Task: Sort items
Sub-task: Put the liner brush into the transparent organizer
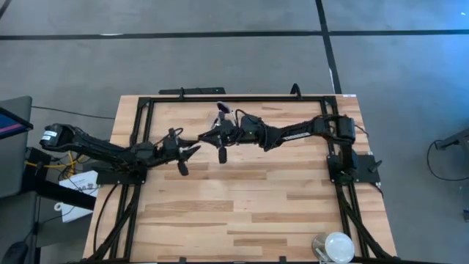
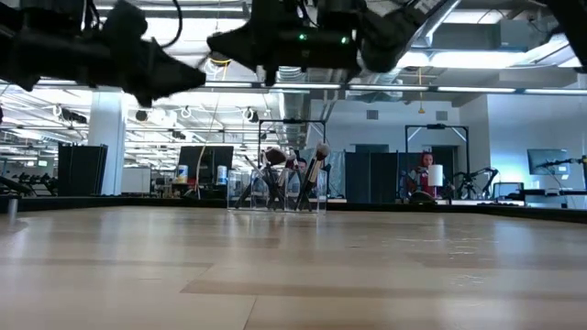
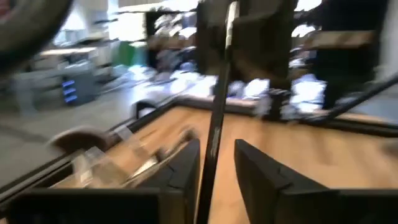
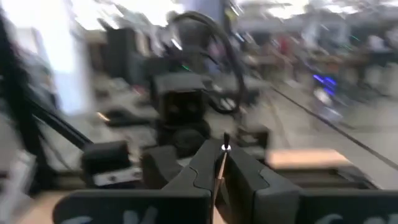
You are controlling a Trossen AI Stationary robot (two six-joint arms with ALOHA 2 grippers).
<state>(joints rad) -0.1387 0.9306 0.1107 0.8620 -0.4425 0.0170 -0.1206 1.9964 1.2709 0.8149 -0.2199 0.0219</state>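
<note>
Several slim black-handled makeup brushes (image 2: 312, 174) already stand in the clear plastic holder (image 2: 275, 194) just beyond the right gripper (image 4: 217, 177), apparently pinching another brush (image 4: 221, 165) between its shut fingers, unsorted.

Slim black-handled brushes (image 2: 292, 176) upright, bristles up, at the far edge

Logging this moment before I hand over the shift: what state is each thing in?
Right gripper: shut on a brush, raised above the table.
Brush: pinched between the right fingers, off the table.
Left gripper: open, a thin brush handle standing in its gap.
Clear holder: upright at the far edge, brushes standing in it.
Clear jar with a white round top: at the near edge.
</note>
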